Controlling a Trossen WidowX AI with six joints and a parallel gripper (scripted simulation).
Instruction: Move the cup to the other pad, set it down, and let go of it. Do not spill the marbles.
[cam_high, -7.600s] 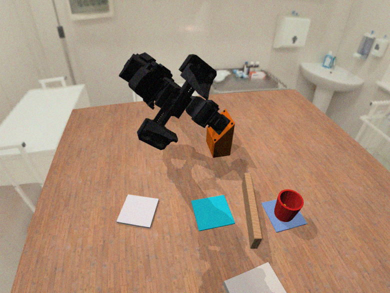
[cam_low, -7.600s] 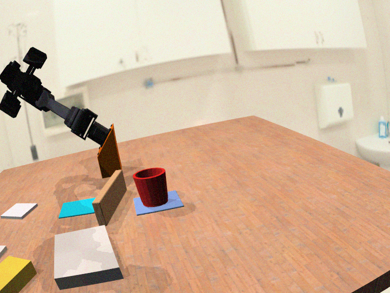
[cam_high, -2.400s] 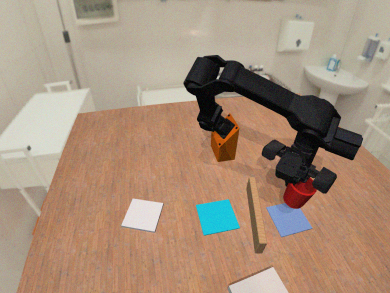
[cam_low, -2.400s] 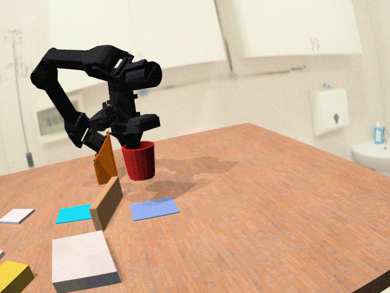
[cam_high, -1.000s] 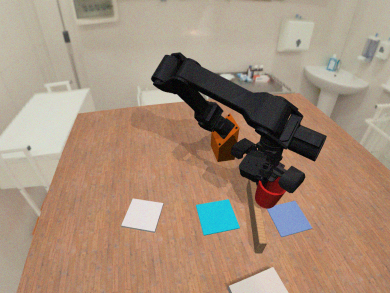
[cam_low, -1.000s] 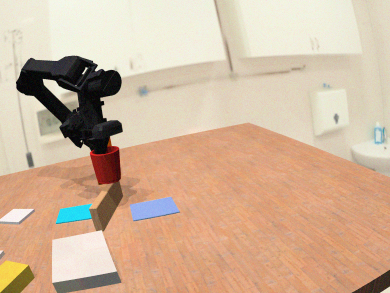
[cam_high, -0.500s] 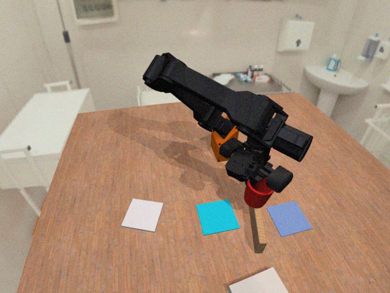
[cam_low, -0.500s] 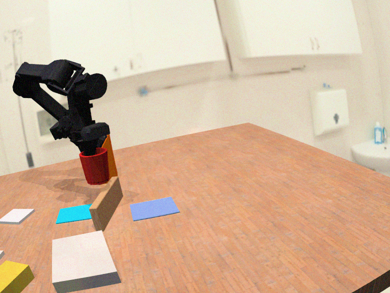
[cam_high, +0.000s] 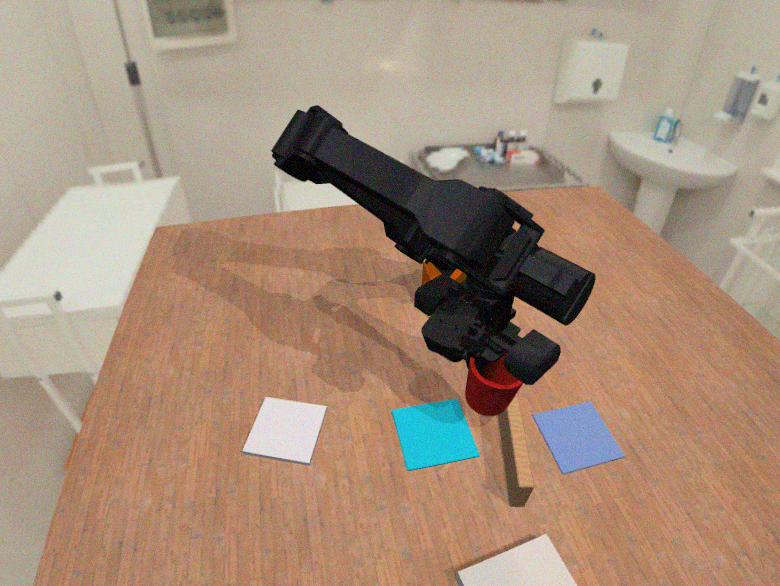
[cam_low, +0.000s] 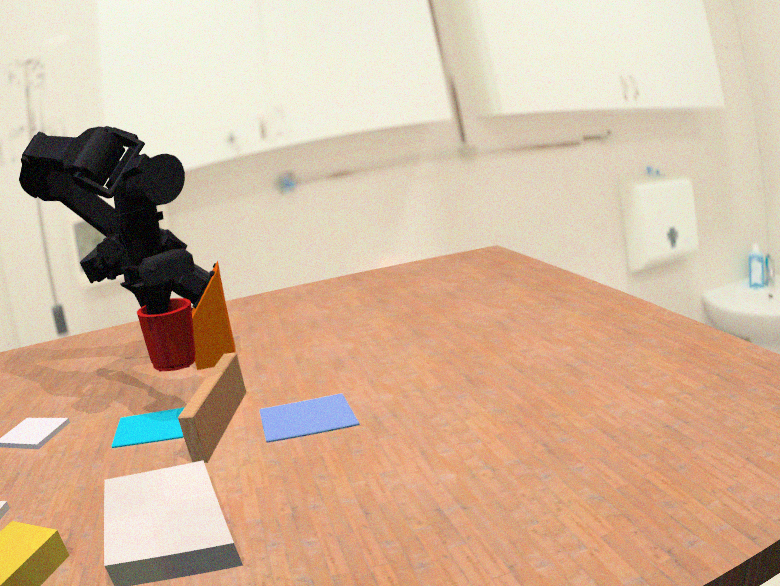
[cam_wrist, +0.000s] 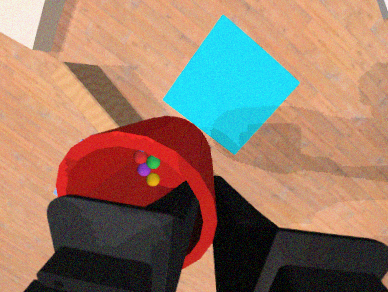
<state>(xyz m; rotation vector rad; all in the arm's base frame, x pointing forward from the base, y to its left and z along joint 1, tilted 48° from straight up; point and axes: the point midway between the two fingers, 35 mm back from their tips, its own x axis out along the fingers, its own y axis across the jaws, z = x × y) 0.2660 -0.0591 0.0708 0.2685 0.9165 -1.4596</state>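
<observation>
My gripper (cam_high: 498, 368) (cam_low: 157, 302) (cam_wrist: 207, 181) is shut on the rim of a red cup (cam_high: 490, 390) (cam_low: 167, 337) (cam_wrist: 165, 145) and holds it upright in the air. Several coloured marbles (cam_wrist: 147, 167) lie in the bottom of the cup. The cup hangs above the low wooden bar (cam_high: 518, 450) (cam_low: 214, 403) (cam_wrist: 66, 93), between the cyan pad (cam_high: 433, 433) (cam_low: 148, 426) (cam_wrist: 232, 82) and the blue pad (cam_high: 576, 436) (cam_low: 308, 417). The blue pad barely shows in the wrist view.
A white pad (cam_high: 285, 429) (cam_low: 31, 431) lies left of the cyan pad. An orange block (cam_low: 211, 321) (cam_high: 431, 270) stands behind the cup. A grey-white slab (cam_low: 160, 513) (cam_high: 520, 563) and a yellow block (cam_low: 28, 551) lie near the table's front.
</observation>
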